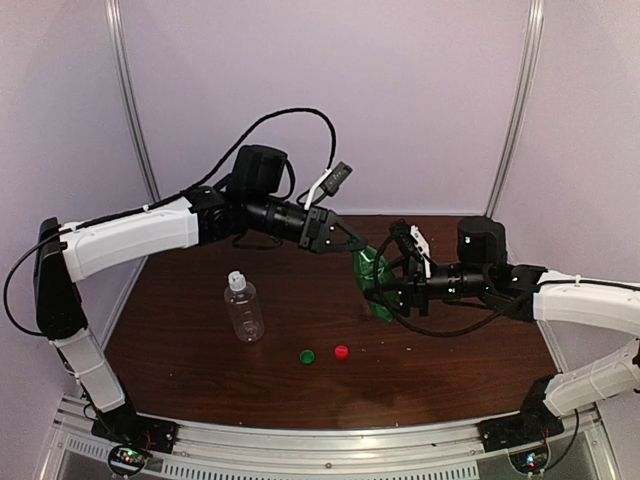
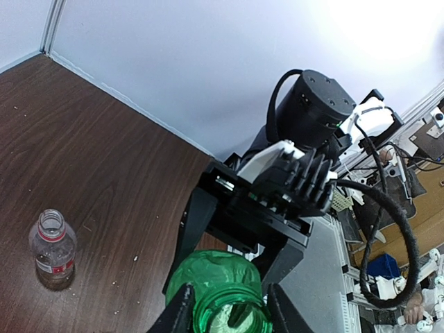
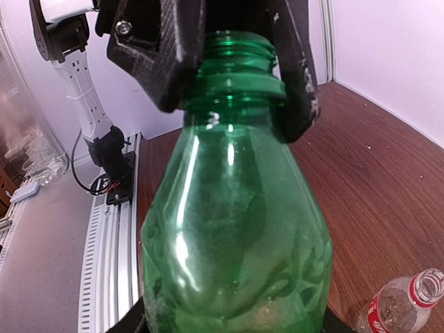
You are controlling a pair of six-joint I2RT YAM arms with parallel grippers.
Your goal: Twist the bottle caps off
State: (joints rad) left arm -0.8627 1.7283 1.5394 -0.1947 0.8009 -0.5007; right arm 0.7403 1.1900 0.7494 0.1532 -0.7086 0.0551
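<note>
The green bottle (image 1: 376,282) is near the middle of the table (image 1: 180,330), its neck leaning slightly toward the left arm's side. Its mouth is uncapped and the threads are bare in the right wrist view. The right gripper (image 1: 388,290) is clamped on the body of this bottle, one finger on each side below the shoulder. Whether the base rests on the table cannot be determined. The left gripper (image 1: 356,246) is at the bottle's top, with its fingers (image 2: 182,309) straddling the threaded neck, one on either side at the level of the collar. The fingers lie against or just beside the neck. The pictures do not show whether they press on it, so the grip state of this gripper cannot be told. The green cap (image 1: 307,355) and the red cap (image 1: 341,352) lie loose on the table in front of the green bottle, toward the arm bases. The two sit side by side but apart, and the red one is nearer the bottle. Farther to the left-arm side of the green bottle, well apart from it, the wider clear bottle (image 1: 244,312) stands upright with the white cap (image 1: 236,281) screwed on. The red-labelled bottle (image 2: 53,250) stands upright and uncapped beyond the green bottle in both wrist views. It is apart from both grippers. Nothing lies between it and the green bottle.
</note>
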